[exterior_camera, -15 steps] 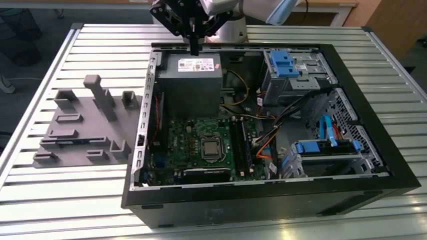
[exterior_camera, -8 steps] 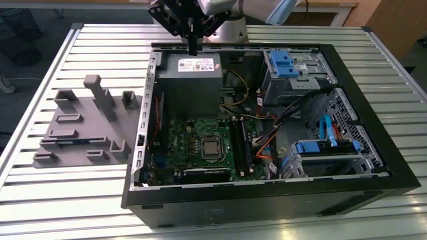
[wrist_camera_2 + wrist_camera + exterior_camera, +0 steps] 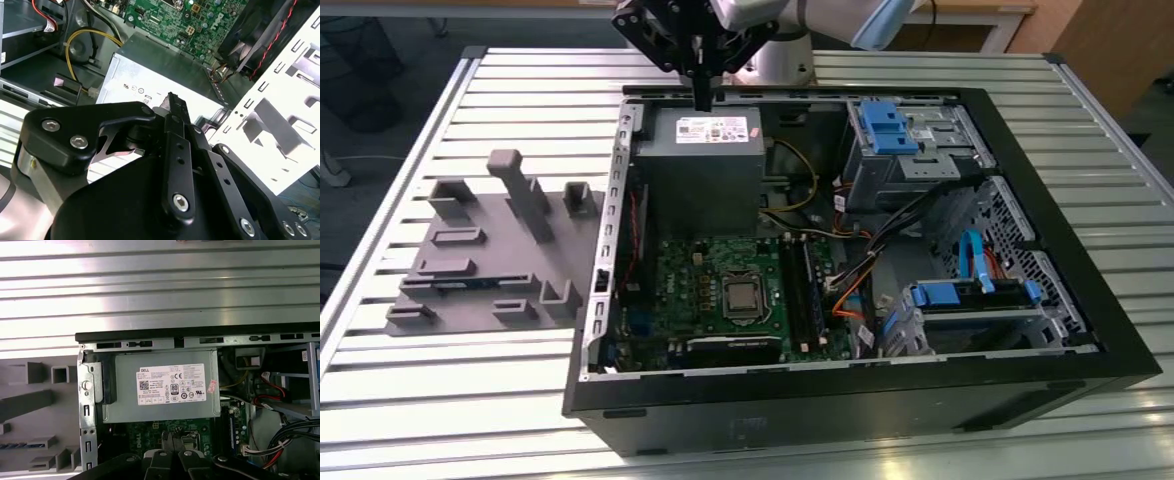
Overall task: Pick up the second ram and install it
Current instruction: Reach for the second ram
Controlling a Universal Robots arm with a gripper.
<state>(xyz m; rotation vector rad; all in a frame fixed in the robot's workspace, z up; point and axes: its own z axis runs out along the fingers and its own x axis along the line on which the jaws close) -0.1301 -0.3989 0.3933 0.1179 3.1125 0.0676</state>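
- The step in hand is, in my judgement, the approach before the pick: nothing is carried yet, and the picking and installing are both not yet done.
- The gripper [image 3: 704, 95] hangs above the far edge of the power supply [image 3: 700, 160], inside the rim of the open computer case [image 3: 854, 390].
- In the second wrist view the two fingers [image 3: 176, 150] are pressed together, and I see nothing between them.
- The second ram [image 3: 22, 445] is a thin blue stick that lies in a slot of the grey fixture [image 3: 467, 250]. The fixture stands on the table [image 3: 480, 400], outside the case, on the exterior view's left of the power supply.
- The stick is well apart from the gripper.
- The green motherboard [image 3: 720, 290] is just beside the power supply, on its near side. The long memory slots are there, but I cannot tell which of them is free.
- To take the stick, I think the fingers must be apart and turned so that they close on its two flat faces. They must also come straight down, because the fixture's pegs stand near it.
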